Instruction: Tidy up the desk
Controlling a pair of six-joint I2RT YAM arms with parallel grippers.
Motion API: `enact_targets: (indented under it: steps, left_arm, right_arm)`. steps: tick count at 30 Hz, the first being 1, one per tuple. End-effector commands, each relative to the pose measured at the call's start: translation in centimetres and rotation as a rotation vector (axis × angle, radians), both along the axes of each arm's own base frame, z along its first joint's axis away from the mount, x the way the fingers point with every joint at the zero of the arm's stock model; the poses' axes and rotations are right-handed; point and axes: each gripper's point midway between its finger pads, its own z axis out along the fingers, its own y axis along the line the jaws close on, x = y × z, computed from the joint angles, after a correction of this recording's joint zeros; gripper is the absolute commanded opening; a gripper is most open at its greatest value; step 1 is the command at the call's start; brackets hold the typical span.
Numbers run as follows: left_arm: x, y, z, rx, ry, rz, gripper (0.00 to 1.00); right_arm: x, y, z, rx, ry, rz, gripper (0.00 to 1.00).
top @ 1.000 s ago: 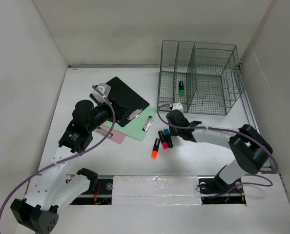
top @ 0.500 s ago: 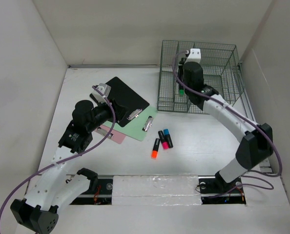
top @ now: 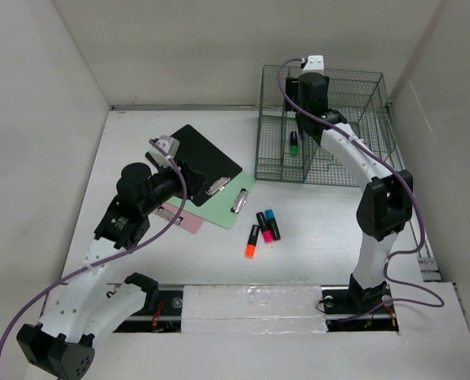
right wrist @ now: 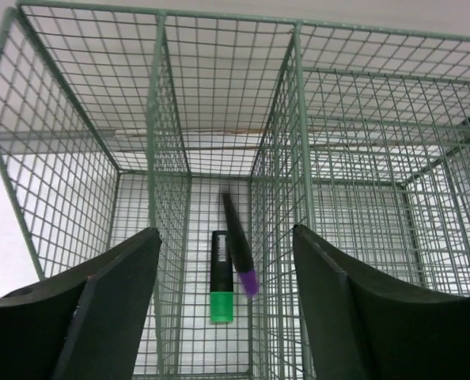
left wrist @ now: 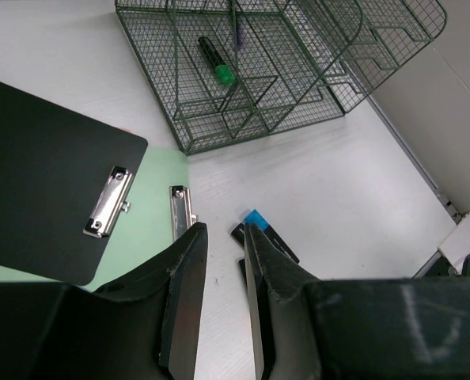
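Note:
The white desk (top: 330, 229) holds three highlighters, orange (top: 251, 242), pink (top: 265, 229) and blue (top: 271, 224). My right gripper (top: 307, 117) hangs above the green wire rack (top: 354, 170), open and empty (right wrist: 225, 231). Below it a blurred purple-capped marker (right wrist: 240, 255) is loose in the air inside the middle-left compartment, over a green-capped marker (right wrist: 222, 277) lying on the rack floor (top: 293, 142). My left gripper (top: 189, 169) hovers over the clipboards, its jaws a narrow gap apart with nothing between them (left wrist: 223, 228).
A black clipboard (top: 206, 162) overlaps a green one (top: 231, 202); a pink one (top: 180, 215) lies under my left arm. White walls close in the left, back and right sides. The rack also shows in the left wrist view (left wrist: 298, 71).
My right arm has risen from the highlighters on the desk to above the rack and opened; the purple marker has left its jaws and drops into the compartment. Left arm unmoved.

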Motion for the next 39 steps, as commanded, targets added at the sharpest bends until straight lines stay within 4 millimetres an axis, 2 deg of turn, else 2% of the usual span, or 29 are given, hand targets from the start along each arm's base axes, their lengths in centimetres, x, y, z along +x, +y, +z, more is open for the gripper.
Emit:
enact_targets:
  steps: [1,3,4,5,6,7,8,9,10,11,12,13,14,15,17,18,19,20,21,23,25,26,30,39]
  left_arm:
    - [0.0,-0.3,2.3,-0.021,-0.073,-0.019,0.22]
    - [0.0,-0.3,2.4,-0.020,-0.077,-0.018,0.22]
    - [0.1,-0.3,2.3,-0.019,-0.074,-0.016,0.22]
    - [0.2,-0.3,2.2,-0.017,-0.070,-0.016,0.22]
    - [0.2,-0.4,2.1,-0.016,-0.065,-0.022,0.22]
    - [0.2,-0.4,2.1,-0.016,-0.065,-0.022,0.22]
    - [0.2,-0.4,2.1,-0.017,-0.066,-0.024,0.22]
    - [0.2,-0.4,2.2,-0.019,-0.070,-0.019,0.22]
    - [0.2,-0.3,2.1,-0.017,-0.068,-0.011,0.22]
    - [0.2,-0.3,2.1,-0.017,-0.068,-0.011,0.22]
    - [0.2,-0.3,2.1,-0.017,-0.066,-0.016,0.22]
    - [0.1,-0.5,2.0,-0.021,-0.064,-0.031,0.22]
    - [0.0,-0.7,2.2,-0.025,-0.067,-0.038,0.22]
    - [0.1,-0.7,2.2,-0.025,-0.066,-0.041,0.22]
    - [0.2,-0.9,1.8,-0.023,-0.055,-0.044,0.22]
    - [0.2,-0.9,1.7,-0.020,-0.048,-0.045,0.22]
    - [0.2,-1.0,1.6,-0.020,-0.045,-0.051,0.22]
    - [0.1,-1.0,1.7,-0.022,-0.049,-0.053,0.22]
    - [0.2,-1.0,1.7,-0.022,-0.053,-0.052,0.22]
    - [0.3,-1.0,1.8,-0.022,-0.051,-0.047,0.22]
    - [0.3,-1.1,1.5,-0.018,-0.043,-0.055,0.22]
    - [0.3,-1.1,1.5,-0.018,-0.043,-0.053,0.22]
    - [0.6,-1.0,1.2,-0.010,-0.033,-0.041,0.22]
    - [0.7,-1.1,0.9,-0.006,-0.028,-0.048,0.22]
  right_arm:
    - [-1.1,0.6,5.6,0.039,-0.112,0.050,0.76]
    - [-1.7,1.3,6.1,0.064,-0.131,0.095,0.77]
    - [-2.1,1.5,5.3,0.069,-0.116,0.112,0.76]
    - [-3.1,2.0,6.5,0.087,-0.137,0.140,0.65]
    - [-4.5,3.3,6.5,0.118,-0.144,0.197,0.50]
    - [-4.8,3.8,4.4,0.106,-0.101,0.208,0.50]
    - [-6.4,4.3,5.3,0.125,-0.119,0.240,0.28]
    - [-7.4,4.8,4.6,0.137,-0.115,0.259,0.21]
    - [-9.5,6.0,3.1,0.160,-0.103,0.301,0.08]
    - [-10.2,6.5,0.3,0.143,-0.047,0.315,0.03]
    - [-11.6,7.0,1.0,0.176,-0.074,0.340,0.00]
    - [-12.7,7.4,-0.1,0.188,-0.056,0.352,0.00]
    - [-14.1,7.6,-3.2,0.188,0.006,0.363,0.00]
    - [-15.7,8.5,-3.4,0.224,0.018,0.389,0.00]
    - [-17.6,9.0,-5.7,0.240,0.070,0.405,0.00]
    - [-19.5,9.9,-8.4,0.238,0.127,0.439,0.00]
    - [-20.5,10.2,-9.4,0.233,0.149,0.453,0.02]
    - [-21.4,10.5,-10.6,0.222,0.178,0.463,0.14]
    - [-22.7,10.1,-13.0,0.187,0.245,0.453,0.20]
    - [-24.8,10.4,-15.7,0.131,0.331,0.452,0.33]
    - [-26.7,10.7,-18.5,0.093,0.407,0.468,0.38]
    - [-27.1,10.8,-19.0,0.087,0.421,0.472,0.42]
    - [-28.4,12.0,-20.8,0.095,0.473,0.504,0.47]
    - [-28.4,11.0,-23.5,0.076,0.516,0.431,0.45]
